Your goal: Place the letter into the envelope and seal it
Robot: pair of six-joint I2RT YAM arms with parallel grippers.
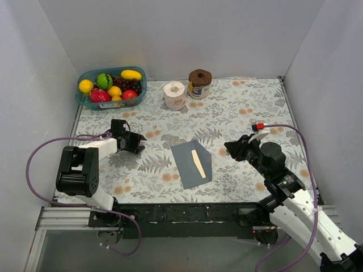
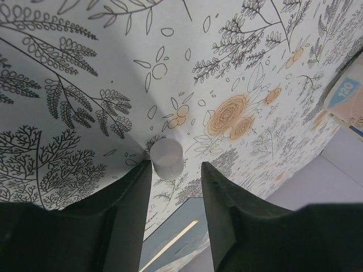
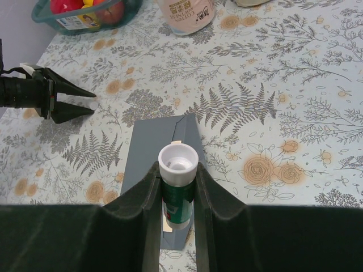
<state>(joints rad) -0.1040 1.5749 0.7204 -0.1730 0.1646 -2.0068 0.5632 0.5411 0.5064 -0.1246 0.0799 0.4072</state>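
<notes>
While the right gripper (image 1: 232, 148) sits clamped on a green glue stick (image 3: 177, 170) with its white top uncapped, the envelope (image 1: 191, 164) lies flat mid-table (image 1: 244, 107). In the top view it is at roughly 8 o'clock from that claw, and in the right wrist view it is straight ahead at 12, just under and past the glue stick. Envelope long axis runs about 11 to 5 o'clock. The letter (image 1: 198, 163) shows only as a thin cream sliver along the same line and the rest looks tucked inside, so insertion reads as done and sealing as the step in hand. Left gripper (image 2: 176, 165) has jaws apart, clamped on nothing, with a small white cap (image 2: 167, 157) on the cloth right at its tips; the envelope is at about 4 o'clock from it. Both claws are near, but the right looks slightly closer and carries the glue, though the next move is probably the left's, closing on the cap. Counts: 1 envelope, 1 letter, 1 glue stick, 1 cap, 2 grippers; at the far edge 1 fruit basket (image 1: 140, 85), 1 paper roll (image 1: 174, 94), 1 brown-lidded jar (image 1: 199, 83)
</notes>
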